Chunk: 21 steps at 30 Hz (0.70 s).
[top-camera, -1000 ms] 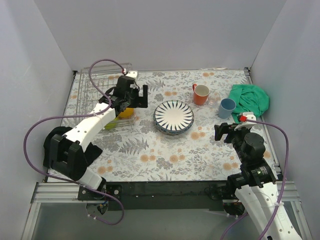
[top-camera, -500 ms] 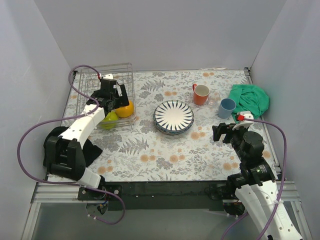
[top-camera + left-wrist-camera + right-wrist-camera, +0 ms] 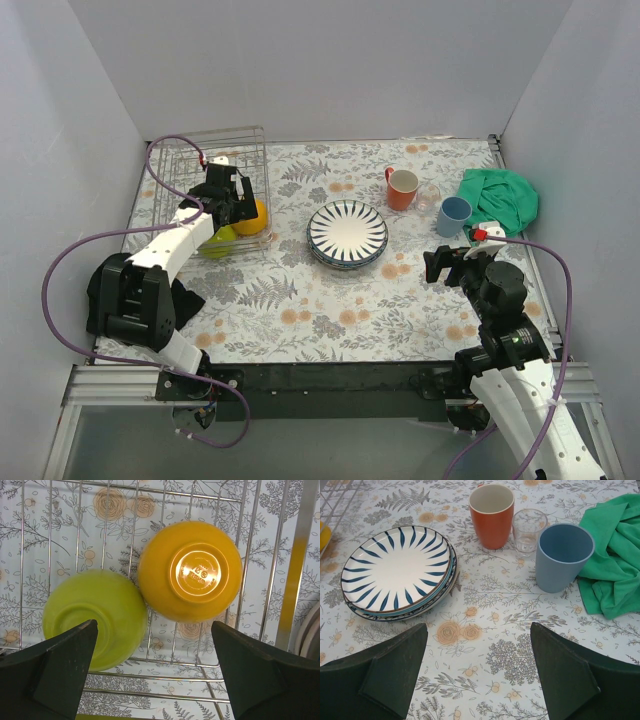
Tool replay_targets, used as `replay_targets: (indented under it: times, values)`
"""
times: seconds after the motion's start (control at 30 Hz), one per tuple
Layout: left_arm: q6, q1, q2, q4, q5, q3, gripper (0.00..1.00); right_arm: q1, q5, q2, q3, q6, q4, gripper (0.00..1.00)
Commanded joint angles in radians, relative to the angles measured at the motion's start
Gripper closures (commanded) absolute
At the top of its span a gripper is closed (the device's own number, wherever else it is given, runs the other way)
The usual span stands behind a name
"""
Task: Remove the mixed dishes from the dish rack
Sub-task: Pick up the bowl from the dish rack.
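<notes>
Dish rack [image 3: 250, 150]: a silver wire rack at the table's [image 3: 330, 300] 10 o'clock corner. Its left and far sides stand near the enclosure walls, and its right rail [image 3: 295, 570] faces the middle of the table.
Bowls in rack: an orange-yellow bowl [image 3: 190, 572] and a lime-green bowl [image 3: 95, 617] both sit base-up on the wires. The green one is at 8 o'clock of the orange one, and their edges meet in the wrist view. The orange bowl sits close to the right rail.
Left gripper [image 3: 154, 630]: it hangs over the rack above the two bowls with its jaws spread wide, holding nothing. One finger [image 3: 55, 675] is over the green bowl's near edge.
Plates [image 3: 347, 233]: a stack lies out on the table at 3 o'clock of the rack, with the dark-and-white striped plate on top. A strip of floral cloth shows between the stack and the rack rail.
Orange mug [image 3: 491, 515]: it stands upright at 1 o'clock of the plates, near them but apart.
Clear glass [image 3: 529, 524]: it stands just beside the mug at 3 o'clock.
Light-blue cup [image 3: 564, 555]: it stands upright at 4 o'clock of the glass, just beside it.
Green cloth [image 3: 615, 570]: it lies crumpled at the table's right edge, right up against the cup.
Right gripper [image 3: 479, 626]: it hovers at 3 o'clock of the plates with its jaws wide apart and nothing in them.
Open room: the broad near half of the table, from 5 to 7 o'clock.
Black cloth [image 3: 185, 300]: it lies at 8 o'clock, partly under the left arm.
</notes>
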Motion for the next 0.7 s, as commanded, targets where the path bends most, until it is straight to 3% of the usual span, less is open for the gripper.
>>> replay_targets:
  times: [0.0,0.5,0.67]
  values:
    - [0.005,0.017,0.011,-0.003,-0.023,-0.010,0.02,0.003,-0.004,0.007,0.001,-0.010,0.058,0.08]
    - [-0.032,0.119,0.110,0.020,-0.041,0.023,0.02,0.004,-0.012,0.007,-0.001,-0.010,0.061,0.09]
    - [-0.031,0.144,0.170,0.041,-0.108,0.074,0.02,0.002,-0.018,0.007,0.001,-0.009,0.064,0.09]
